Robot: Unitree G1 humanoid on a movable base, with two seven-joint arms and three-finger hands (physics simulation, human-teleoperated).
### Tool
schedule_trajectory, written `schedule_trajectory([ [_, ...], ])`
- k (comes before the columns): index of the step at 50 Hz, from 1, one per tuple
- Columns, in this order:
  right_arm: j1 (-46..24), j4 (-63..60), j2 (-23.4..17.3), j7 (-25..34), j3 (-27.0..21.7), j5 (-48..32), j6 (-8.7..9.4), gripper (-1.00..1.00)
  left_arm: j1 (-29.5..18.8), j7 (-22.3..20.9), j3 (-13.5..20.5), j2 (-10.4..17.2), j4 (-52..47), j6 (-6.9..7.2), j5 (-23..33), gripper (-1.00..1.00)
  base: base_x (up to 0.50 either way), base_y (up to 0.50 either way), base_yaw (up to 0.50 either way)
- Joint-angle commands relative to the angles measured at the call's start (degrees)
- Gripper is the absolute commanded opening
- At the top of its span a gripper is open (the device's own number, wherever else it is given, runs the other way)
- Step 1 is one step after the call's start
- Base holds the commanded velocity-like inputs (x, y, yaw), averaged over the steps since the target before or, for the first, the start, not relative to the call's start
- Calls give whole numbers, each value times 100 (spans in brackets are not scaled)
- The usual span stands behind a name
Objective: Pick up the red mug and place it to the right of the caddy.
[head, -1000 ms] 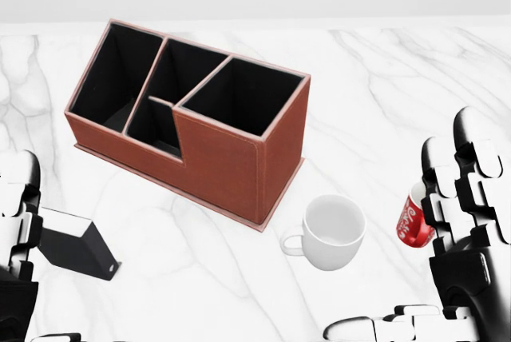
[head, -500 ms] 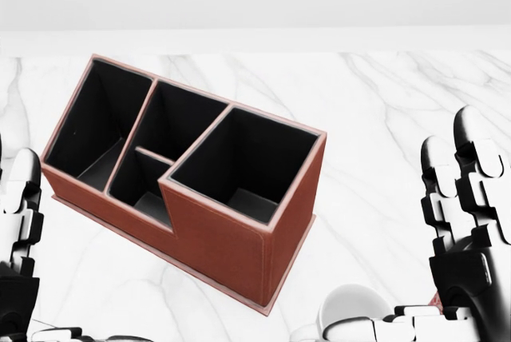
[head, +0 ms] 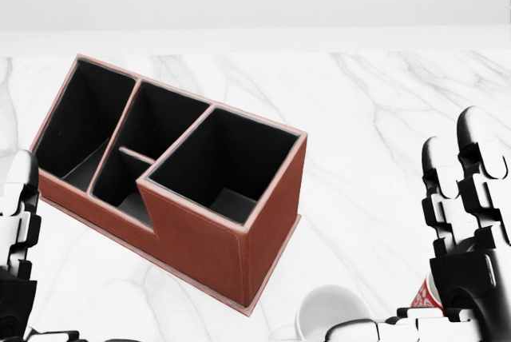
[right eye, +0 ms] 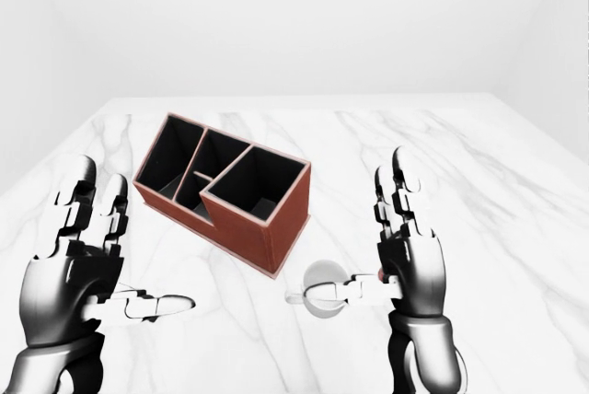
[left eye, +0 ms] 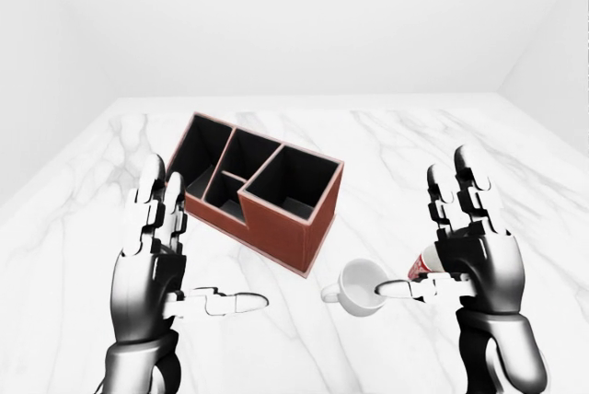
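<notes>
On the white marble table (left eye: 386, 136), behind the right hand (left eye: 474, 260) in the left-eye view, only a small red part with white lettering shows of the red mug (left eye: 423, 266), so its direction cannot be told. It stands just right of a glossy white mug (left eye: 361, 287) and below-right of the caddy (left eye: 262, 190), a brown leather-like rectangular box with black compartments lying diagonally. Both the right hand and the left hand (left eye: 152, 265) have fingers spread apart, holding nothing.

head view closest, eyes share caddy (left eye: 262, 196)
</notes>
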Motion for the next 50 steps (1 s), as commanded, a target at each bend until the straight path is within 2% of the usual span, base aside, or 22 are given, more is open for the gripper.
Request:
schedule_trajectory([
  [1,-4,-18,-10,-6,-35,83,0,98,-38,16,-42,-11,70,0,19,100,0,0,0],
  [12,72,-198,-53,50,-110,140,0,98,-44,-19,53,-25,85,0,13,100,0,0,0],
  [16,-163,-680,-111,351,-619,486,0,98,-82,-72,70,-30,98,0,-60,100,0,0,0],
  [18,-237,-948,-320,663,-717,281,0,98,-75,-64,55,-35,182,0,-38,100,0,0,0],
  [20,-455,-1088,-361,900,-993,173,0,98,-66,-69,68,-32,163,0,-71,100,0,0,0],
  [24,-1143,-1380,-740,1272,-2019,533,0,99,-43,-76,74,-36,93,0,-58,100,0,0,0],
  [25,-1426,-1383,-934,1369,-2440,712,0,98,-57,-70,58,-36,130,0,-36,100,0,0,0],
  [30,-1764,-1055,-1213,1678,-2781,472,0,99,-26,-47,-12,-22,114,0,3,100,0,0,0],
  [40,-2372,-625,-1797,1964,-2877,139,0,99,16,-20,-61,14,69,0,19,100,0,0,0],
  [44,-2761,-316,-2153,1962,-2823,35,0,99,26,-18,-61,8,90,0,30,100,0,0,0],
  [46,-2709,-201,-2317,2034,-2705,-148,0,99,28,-15,-63,10,43,0,36,100,0,0,0],
  [50,-2845,-99,-2420,2187,-2576,-444,0,98,-12,1,-74,5,77,0,51,100,0,0,0],
])
